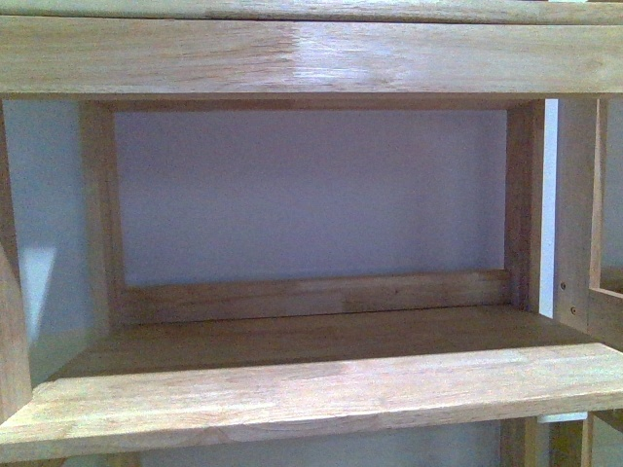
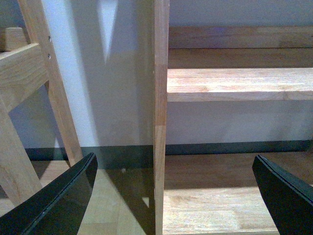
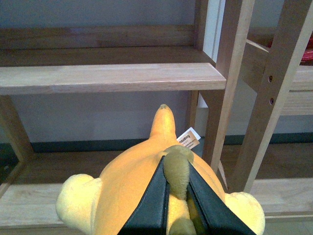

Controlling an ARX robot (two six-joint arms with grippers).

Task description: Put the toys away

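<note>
1. Plush toy (image 3: 132,181): orange-yellow and soft. It is held in the air in front of the wooden rack (image 1: 311,389) and is not yet on any board. Its pointed end faces the rack, and a white label (image 3: 188,138) sits near that end.
2. Right gripper (image 3: 177,164): the fingers are pinched together on the toy's olive-brown patch (image 3: 176,176). The patch is probably the chosen hold because it is a raised fold that gives a firm nip, while the round body would squash.
3. Left gripper (image 2: 174,157): the fingers (image 2: 68,196) are spread wide with nothing between them. They face a rack upright (image 2: 160,122). It looks parked out of the way, leaving the rack front free.
4. Rack bay, front view: nothing shows on the shelf board. A low back rail (image 1: 311,295) runs along the rear of the rack, with pale wall (image 1: 311,195) behind it. The rail should stop a toy that is pushed in too far.
5. Edges and room:
   - The front lip of each rack board must be cleared from above.
   - An upright post (image 3: 230,98) of the rack stands close beside the toy, so sideways slack there is small.
   - The bay is wide between its posts and has a board above it, so a level entry from the front seems safest.
</note>
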